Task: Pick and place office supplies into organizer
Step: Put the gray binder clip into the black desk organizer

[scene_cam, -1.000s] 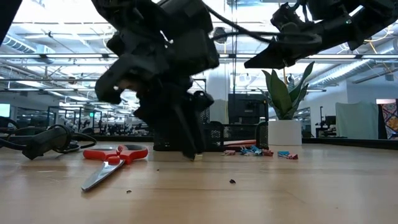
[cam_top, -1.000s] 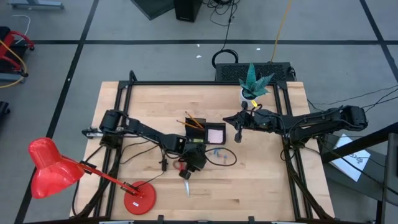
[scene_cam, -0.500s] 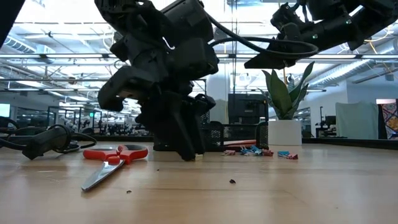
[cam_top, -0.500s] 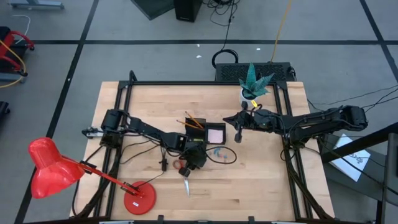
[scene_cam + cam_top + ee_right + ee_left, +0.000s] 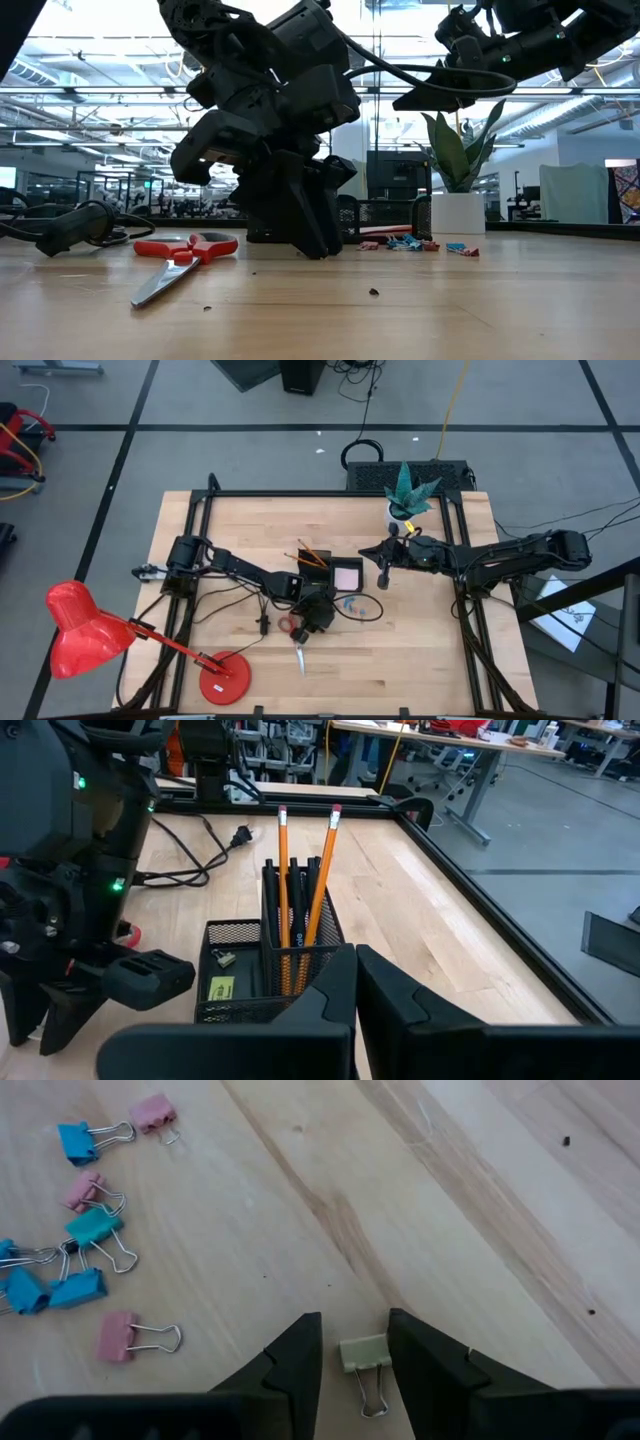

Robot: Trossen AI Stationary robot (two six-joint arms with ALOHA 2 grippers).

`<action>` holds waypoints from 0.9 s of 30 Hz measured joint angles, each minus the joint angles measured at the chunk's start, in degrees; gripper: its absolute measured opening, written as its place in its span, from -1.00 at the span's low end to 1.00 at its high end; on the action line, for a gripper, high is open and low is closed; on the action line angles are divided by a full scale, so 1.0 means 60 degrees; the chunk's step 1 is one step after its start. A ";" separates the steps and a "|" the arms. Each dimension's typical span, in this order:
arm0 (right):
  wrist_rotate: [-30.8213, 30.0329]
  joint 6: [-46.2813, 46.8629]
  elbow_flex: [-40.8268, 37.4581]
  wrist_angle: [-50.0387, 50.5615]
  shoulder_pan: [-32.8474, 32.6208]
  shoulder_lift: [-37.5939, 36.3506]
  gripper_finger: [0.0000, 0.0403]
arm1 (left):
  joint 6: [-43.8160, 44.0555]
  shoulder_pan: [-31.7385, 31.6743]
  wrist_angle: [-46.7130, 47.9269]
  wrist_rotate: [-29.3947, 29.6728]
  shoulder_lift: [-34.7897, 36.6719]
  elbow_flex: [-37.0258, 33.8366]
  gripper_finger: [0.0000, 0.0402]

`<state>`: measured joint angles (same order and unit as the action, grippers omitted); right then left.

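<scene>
Yellow binder clip [image 5: 362, 1353] on the table between the left gripper's [image 5: 353, 1352] slightly parted fingers, ungripped

No text I can read anywhere, no labels, brands, numbers or signs legible from any of my cameras

I see even bright overhead light on the table [image 5: 420, 650], soft short shadows, low view backlit by ceiling strips, left arm [image 5: 270, 130] a dark silhouette, foreground wood blurred, wrist views sharp mid-frame, own fingers soft-edged, no glare
</scene>
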<state>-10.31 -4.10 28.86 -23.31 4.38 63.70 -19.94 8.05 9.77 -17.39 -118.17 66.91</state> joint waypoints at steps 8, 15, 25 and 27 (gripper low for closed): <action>0.0007 0.0000 0.0000 0.0004 0.0000 0.0001 -1.00 | 0.0015 -0.0008 0.0074 -0.0026 0.0000 -0.0011 -0.37; 0.0007 0.0000 0.0000 0.0007 0.0000 0.0000 -1.00 | 0.0427 -0.0137 0.0133 -0.0182 -0.0003 -0.0014 -0.37; 0.0011 0.0000 -0.0001 0.0007 0.0000 0.0001 -1.00 | 0.0586 -0.0175 0.0203 -0.0554 -0.0011 -0.0012 -0.42; 0.0011 0.0000 -0.0004 0.0007 0.0000 0.0000 -1.00 | 0.0583 -0.0175 0.0201 -0.0536 -0.0011 -0.0011 -0.51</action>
<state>-10.24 -4.10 28.84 -23.27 4.38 63.70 -16.45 7.01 10.98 -20.60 -118.24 66.85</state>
